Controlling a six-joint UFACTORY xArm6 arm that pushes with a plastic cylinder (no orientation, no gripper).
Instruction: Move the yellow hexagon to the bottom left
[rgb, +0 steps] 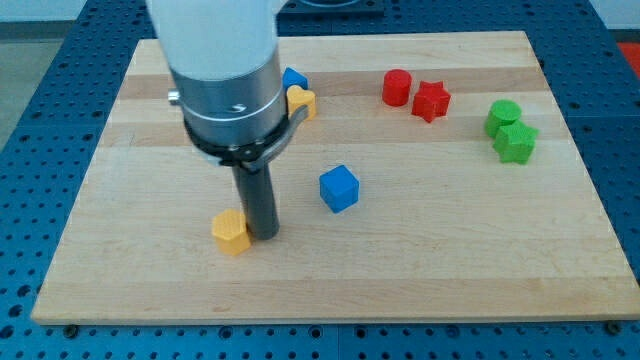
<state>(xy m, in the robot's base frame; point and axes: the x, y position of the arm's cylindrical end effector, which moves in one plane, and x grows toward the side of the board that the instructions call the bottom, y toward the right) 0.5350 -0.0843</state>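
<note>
Camera view looks down on a pale wooden tabletop (420, 260) resting on a blue perforated base (30, 80). The arm's white and grey body (222, 70) fills the view's upper left, and from it the dark rod drops to my tip (264, 236), which touches the wood just right of the yellow hexagon (231, 232). Tip and hexagon sit side by side, touching or very nearly so; the narrow seam between them is hard to judge from here. The hexagon lies in the lower left part of the board, though short of the corner itself.

No fingers exist on this rig, only the plain rod, so nothing is spread, pressed together or pinching.

A blue cube (339, 188) stands near the board's middle, to the right of the rod and apart from it. Behind the arm's body, a second blue block (294, 77) and a second yellow block (303, 102) peek out, touching each other, their shapes mostly hidden. Toward the view's top right, a red cylinder (397, 87) sits just beside a red star (431, 100). Farther right, a green cylinder (503, 115) touches a green star (516, 142).
</note>
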